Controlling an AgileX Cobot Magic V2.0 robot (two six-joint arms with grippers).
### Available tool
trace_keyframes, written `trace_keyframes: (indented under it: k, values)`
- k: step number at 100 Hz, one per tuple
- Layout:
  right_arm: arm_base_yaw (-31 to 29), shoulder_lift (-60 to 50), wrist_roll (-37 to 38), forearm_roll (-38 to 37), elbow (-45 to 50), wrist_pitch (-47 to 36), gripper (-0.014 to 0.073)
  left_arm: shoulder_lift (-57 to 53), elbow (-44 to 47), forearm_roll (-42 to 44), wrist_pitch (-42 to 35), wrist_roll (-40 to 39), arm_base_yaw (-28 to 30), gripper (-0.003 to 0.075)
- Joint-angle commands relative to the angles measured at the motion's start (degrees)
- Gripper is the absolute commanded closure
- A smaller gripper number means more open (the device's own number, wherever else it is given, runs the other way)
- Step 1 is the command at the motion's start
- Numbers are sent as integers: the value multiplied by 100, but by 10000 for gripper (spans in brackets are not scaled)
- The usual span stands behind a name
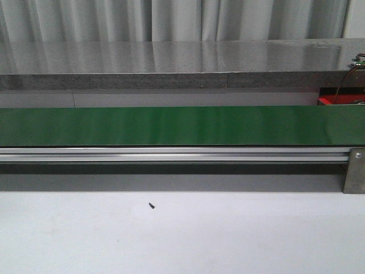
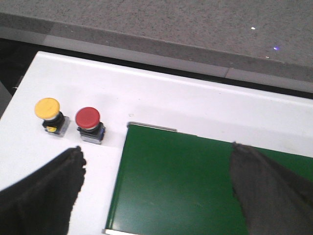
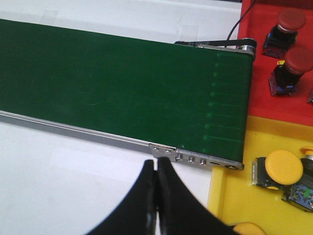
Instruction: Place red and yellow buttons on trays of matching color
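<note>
In the left wrist view a yellow button [image 2: 47,108] and a red button [image 2: 88,118] stand side by side on the white table, just off the end of the green belt [image 2: 195,181]. My left gripper [image 2: 156,186] is open and empty, with dark fingers [image 2: 44,196] wide apart above the belt's end. In the right wrist view my right gripper [image 3: 156,169] is shut and empty beside the belt's other end. A red tray [image 3: 254,73] holds two red buttons [image 3: 288,22]. A yellow tray [image 3: 230,196] holds yellow buttons [image 3: 281,167].
The front view shows the long green conveyor belt [image 1: 182,125] with its aluminium rail [image 1: 171,154], a small dark speck [image 1: 151,205] on the white table, and a grey counter [image 1: 171,63] behind. A corner of the red tray [image 1: 342,101] shows at far right.
</note>
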Motion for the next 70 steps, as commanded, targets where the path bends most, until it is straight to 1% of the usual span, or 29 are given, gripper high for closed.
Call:
trace_keyframes:
  k: [1,15,32,44,50,60,70]
  values:
    - [7,-78,-73,136,-212,-235,664,422,-706,-114,-42,-69,147,170]
    - [7,-78,-73,136,-212,-235,664,1266,-1349,-114,189,-105,320,174]
    - [7,-78,-73,136,-212,-235,664,2186,-1893,-90,395,-233,399,174]
    - [7,-78,-73,136,-212,-235,664,2707,-2169,-79,406,-246,399,174]
    - [7,-78,-73,136,-212,-235,664,2925,-2321,-26,293,-258,399,174]
    - [7,-78,-73,136,-212,-235,664,3284,-2589,74,205,-497,399,174]
    - [7,-78,-73,136,-212,-235,664,3629,-2852,88,263,-549,399,174]
